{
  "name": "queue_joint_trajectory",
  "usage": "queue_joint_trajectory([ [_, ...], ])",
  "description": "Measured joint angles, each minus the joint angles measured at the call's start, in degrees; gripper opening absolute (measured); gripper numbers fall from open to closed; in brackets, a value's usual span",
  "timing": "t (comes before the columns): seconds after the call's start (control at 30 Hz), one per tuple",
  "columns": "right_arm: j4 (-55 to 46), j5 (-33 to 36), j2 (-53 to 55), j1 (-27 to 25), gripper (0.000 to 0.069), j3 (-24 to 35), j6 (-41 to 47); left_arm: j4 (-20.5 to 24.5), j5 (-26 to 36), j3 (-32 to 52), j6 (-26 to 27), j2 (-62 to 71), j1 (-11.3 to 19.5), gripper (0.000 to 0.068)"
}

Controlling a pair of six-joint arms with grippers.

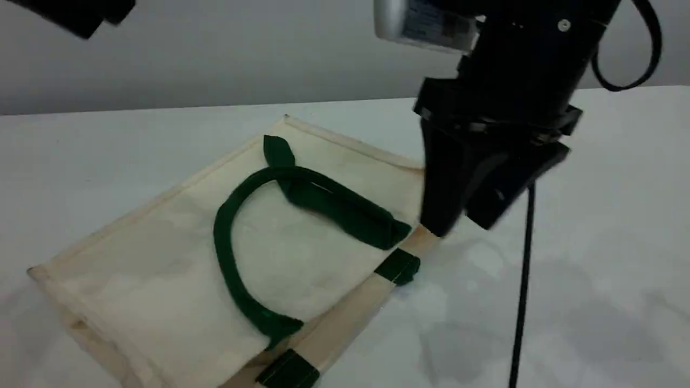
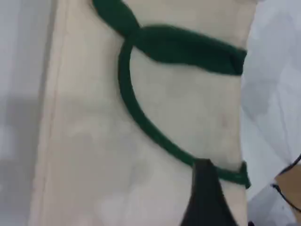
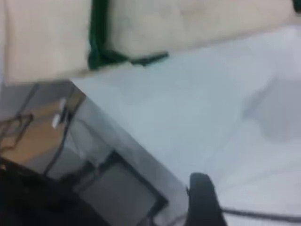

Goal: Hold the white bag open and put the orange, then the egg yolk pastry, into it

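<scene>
Bag: white bag (image 1: 161, 269) is lying flat on the white table (image 1: 593, 280), mouth edge facing lower right in scene view. One dark green handle (image 1: 226, 253) is curving in a loop across the top panel, its far end folded over in a thick band. Green patches (image 1: 399, 265) are sitting along the mouth hem.

R gripper (image 1: 455, 226): I'm hanging over the bag's right corner, fingers pointing down, tips well above the hem near the upper patch. Two fingers are reading as spread, nothing between them. R wrist view is showing one fingertip (image 3: 202, 197) over bare table, bag edge and handle at the top of frame, table edge and floor clutter at left.

L gripper: only a blurred dark piece of the arm is showing at scene top left. L wrist view is giving one fingertip (image 2: 204, 188) over the bag, just at the handle's lower end by the hem. Can't tell finger spacing from this.

Orange, pastry: not seeing either in any view.
</scene>
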Motion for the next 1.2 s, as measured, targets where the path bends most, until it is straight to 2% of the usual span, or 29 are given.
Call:
queue_joint_trajectory([
  [0.2,-4.5,6.7,0.0,0.0,0.0411,0.0,3.3,1.2,-0.3,6.0,0.0,0.0,0.0,0.0427],
  [0.43,-10.5,6.5,-1.7,0.0,0.0411,0.0,8.0,0.6,1.5,7.8,0.0,-1.0,0.0,0.0428],
  [0.57,-15.8,6.5,-5.5,0.0,0.0411,2.0,12.2,0.6,2.3,7.8,0.0,-2.3,0.0,0.043],
  [0.83,-19.6,6.6,-19.4,0.0,0.0411,11.5,17.0,0.4,2.5,7.8,-0.2,-5.4,0.0,0.043],
  [1.1,-20.1,6.7,-39.6,0.0,0.0411,20.4,19.2,-0.3,2.2,7.8,-1.8,-11.1,0.0,0.043],
  [1.2,-20.1,6.8,-48.3,0.0,0.0411,24.0,19.2,-2.2,1.7,7.8,-1.8,-13.8,0.0,0.043],
])
